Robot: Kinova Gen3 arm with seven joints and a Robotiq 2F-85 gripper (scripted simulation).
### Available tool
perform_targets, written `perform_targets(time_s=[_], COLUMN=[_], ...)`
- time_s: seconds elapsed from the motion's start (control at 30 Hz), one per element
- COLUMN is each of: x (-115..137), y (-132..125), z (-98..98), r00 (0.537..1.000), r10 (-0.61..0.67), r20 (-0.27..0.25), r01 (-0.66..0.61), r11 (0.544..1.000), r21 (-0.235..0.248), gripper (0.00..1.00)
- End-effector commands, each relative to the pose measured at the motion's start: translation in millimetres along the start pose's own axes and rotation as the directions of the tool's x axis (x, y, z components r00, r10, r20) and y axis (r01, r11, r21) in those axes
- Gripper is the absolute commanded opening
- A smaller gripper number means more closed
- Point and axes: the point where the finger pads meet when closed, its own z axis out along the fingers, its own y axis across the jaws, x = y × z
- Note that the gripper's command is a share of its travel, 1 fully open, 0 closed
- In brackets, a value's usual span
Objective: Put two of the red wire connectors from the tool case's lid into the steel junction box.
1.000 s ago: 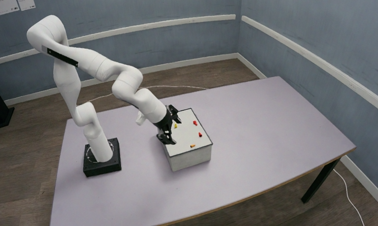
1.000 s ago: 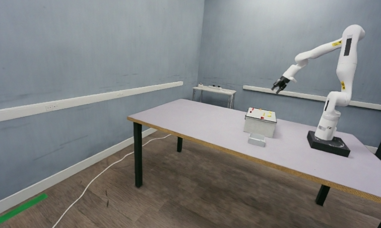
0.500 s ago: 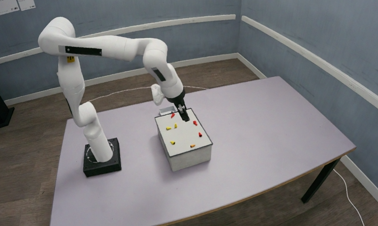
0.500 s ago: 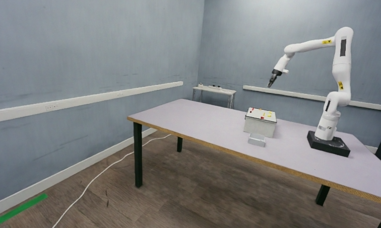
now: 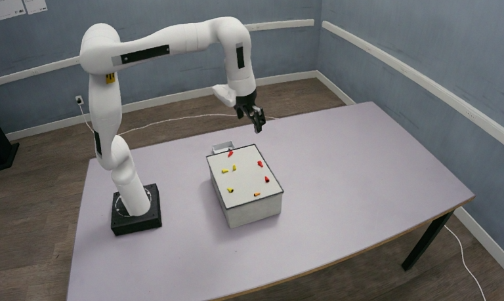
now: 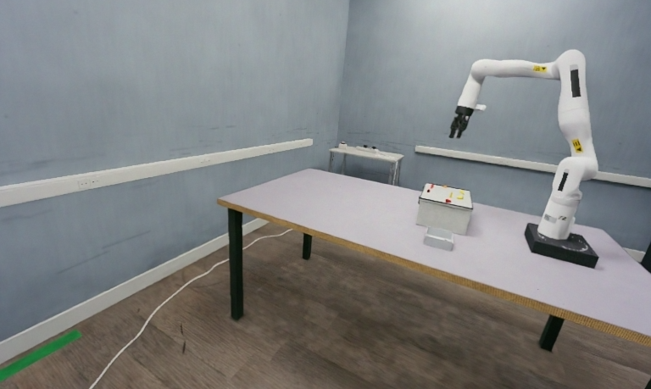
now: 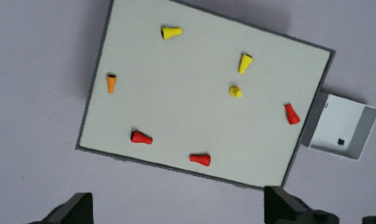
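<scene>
The grey tool case (image 5: 252, 208) (image 6: 443, 217) (image 7: 196, 87) stands on the table, its flat pale lid (image 5: 245, 179) facing up. Three red wire connectors lie on the lid: one (image 5: 230, 153) (image 7: 292, 114) near the junction box, and two along one long side. The small open steel junction box (image 5: 222, 147) (image 6: 438, 238) (image 7: 338, 126) sits on the table against the case's end and looks empty. My gripper (image 5: 258, 128) (image 6: 454, 136) (image 7: 179, 207) is open and empty, hanging high above the case's far edge.
Three yellow connectors (image 5: 224, 170) (image 5: 233, 167) (image 5: 230, 189) and one orange connector (image 5: 256, 194) (image 7: 112, 83) also lie on the lid. The arm's black base (image 5: 135, 216) stands on the lilac table (image 5: 371, 172) left of the case.
</scene>
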Motion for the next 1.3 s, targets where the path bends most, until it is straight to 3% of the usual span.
perform_targets(time_s=[0.0, 0.5, 1.0, 1.27], x=[-31.5, -55.9, -58.4, -57.8], y=[28.6, 64.4, 69.2, 67.5], z=[-8.5, -38.6, -42.3, -29.8], r00=[0.988, 0.922, 0.910, 0.910], r10=[-0.142, -0.343, -0.364, -0.364], r20=[-0.067, -0.182, -0.196, -0.197], r01=[0.141, 0.350, 0.373, 0.373], r11=[0.990, 0.937, 0.928, 0.928], r21=[-0.014, 0.007, 0.009, 0.009], gripper=[1.00, 1.00, 1.00, 1.00])
